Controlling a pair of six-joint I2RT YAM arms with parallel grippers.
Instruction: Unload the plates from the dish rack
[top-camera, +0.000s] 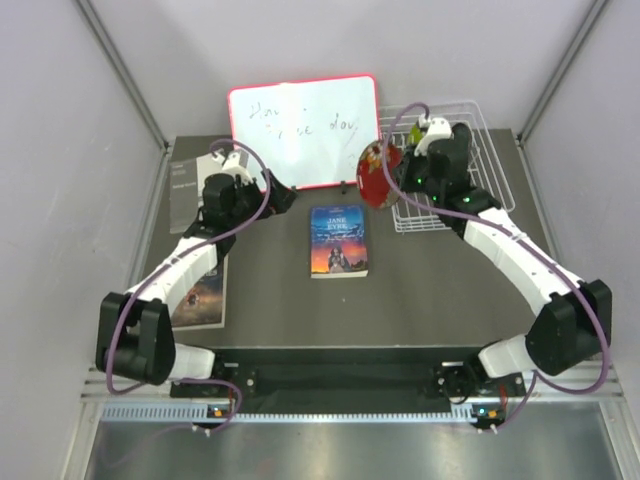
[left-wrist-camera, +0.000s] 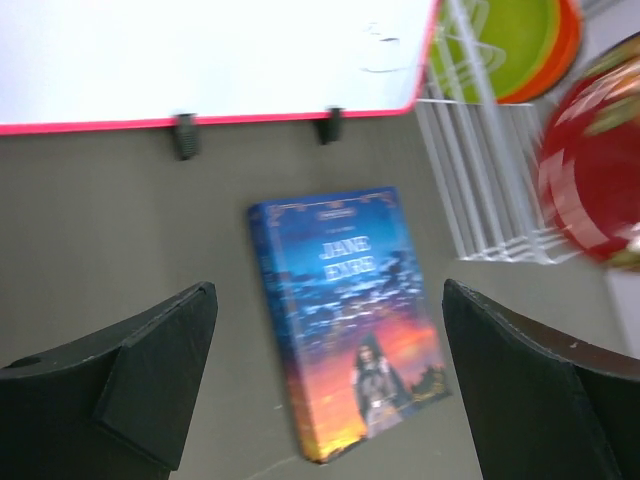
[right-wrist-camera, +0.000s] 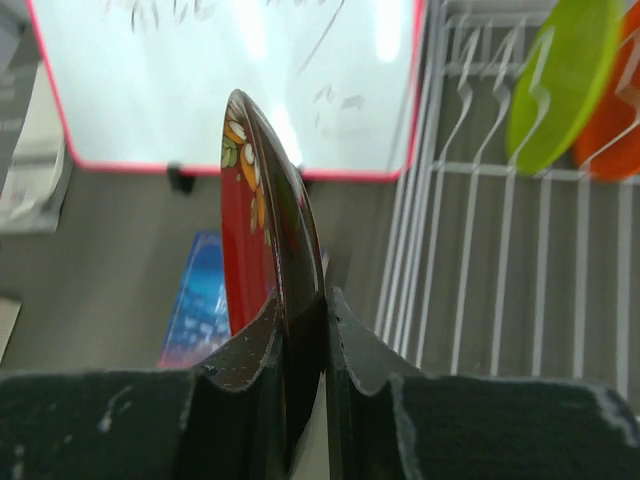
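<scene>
Top view: the right gripper (top-camera: 392, 172) sits in the upper right of the frame at the left wall of the dish rack (top-camera: 497, 165); it carries the dark red plate (top-camera: 374, 178) on edge, just right of the whiteboard (top-camera: 300, 120); the left gripper (top-camera: 282, 194) hangs left of centre below the whiteboard; a book (top-camera: 338, 240) lies mid-frame.

Left wrist view: the jaws stand wide apart with nothing between them but the book below; the red plate shows blurred at the right edge; a lime green plate (left-wrist-camera: 495, 45) and an orange plate (left-wrist-camera: 565, 45) stand in the rack at upper right.

Right wrist view: the fingers are pinched tight on the red plate's lower rim; the plate rises upright at centre; the rack's wires fill the right half.

Likely trouble: the hold is a thin pinch on a smooth rim, so the plate may pivot or slip; a swing left could knock the whiteboard; setting it down carelessly could land it on the book.
</scene>
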